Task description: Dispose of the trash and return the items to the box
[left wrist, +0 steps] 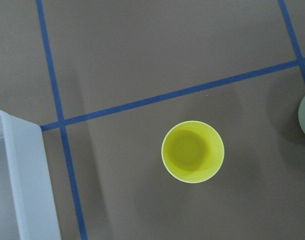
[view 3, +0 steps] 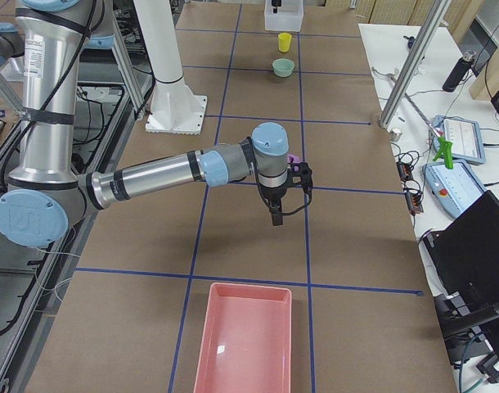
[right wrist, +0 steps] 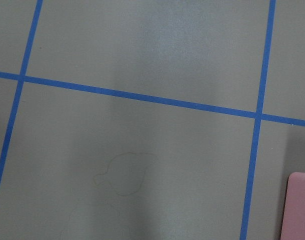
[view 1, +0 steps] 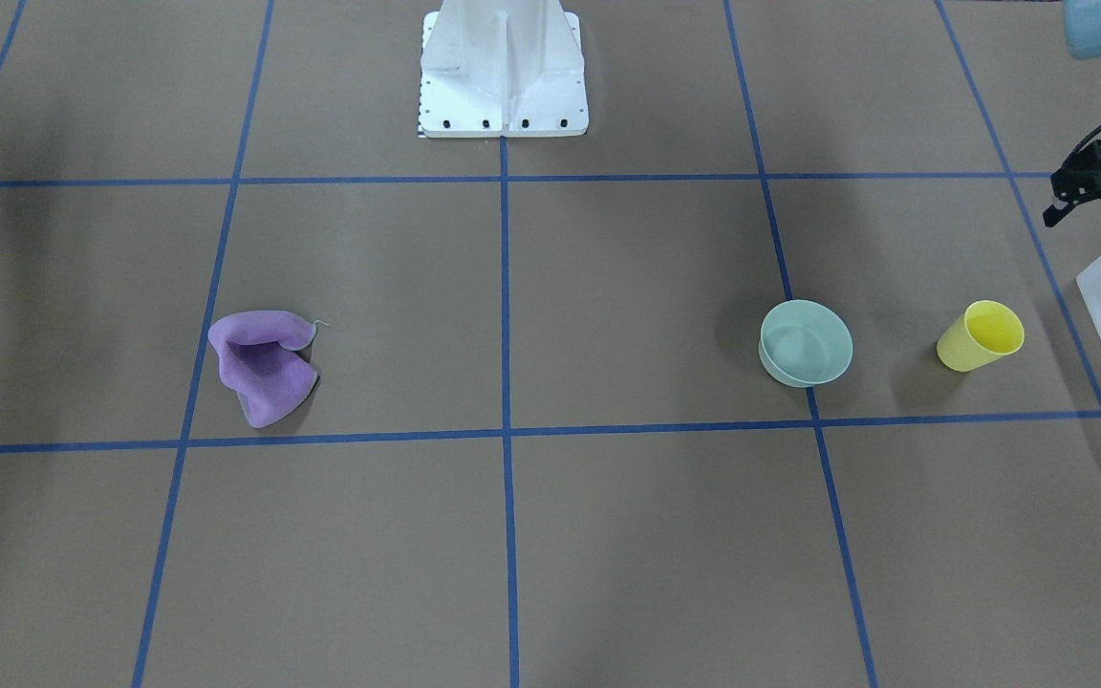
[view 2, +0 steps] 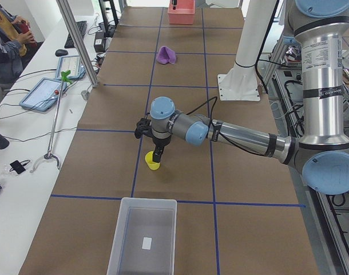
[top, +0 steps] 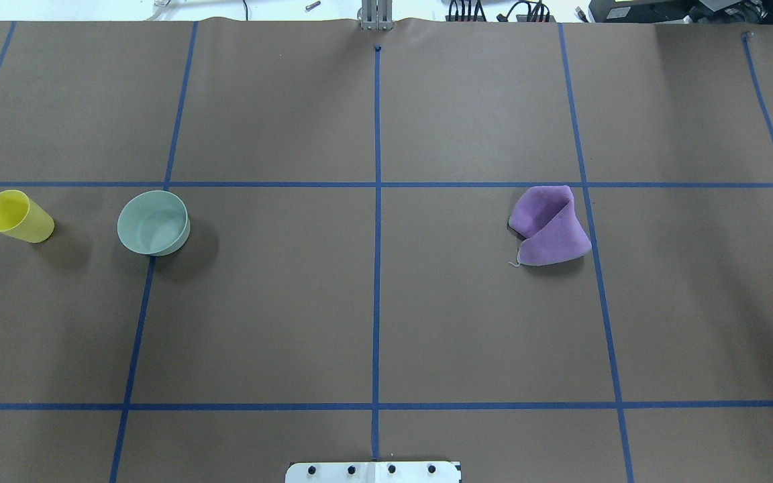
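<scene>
Surface: a brown-papered table (top: 373, 302) is carrying everything.
Cup (left wrist: 192, 151): is standing upright just beside the box (view 2: 149, 200), not in it.
Bowl (view 1: 806, 342): is sitting beyond the cup, outside the box.
Left gripper (view 2: 158, 156): is hovering over the cup; its fingers are fully open.
Right gripper (view 3: 276, 214): is hanging well apart from the box; it is fully open.
Progress: judged as nothing stowed; the purple cloth (top: 549, 226) is lying undisposed.

Light is even and diffuse from overhead — my yellow cup (top: 17, 216) and mint-green bowl (top: 153, 222) cast soft, blurred shadows. Everything is in focus; a pale sheen lies on the brown paper (right wrist: 192, 40) in my right wrist view.
</scene>
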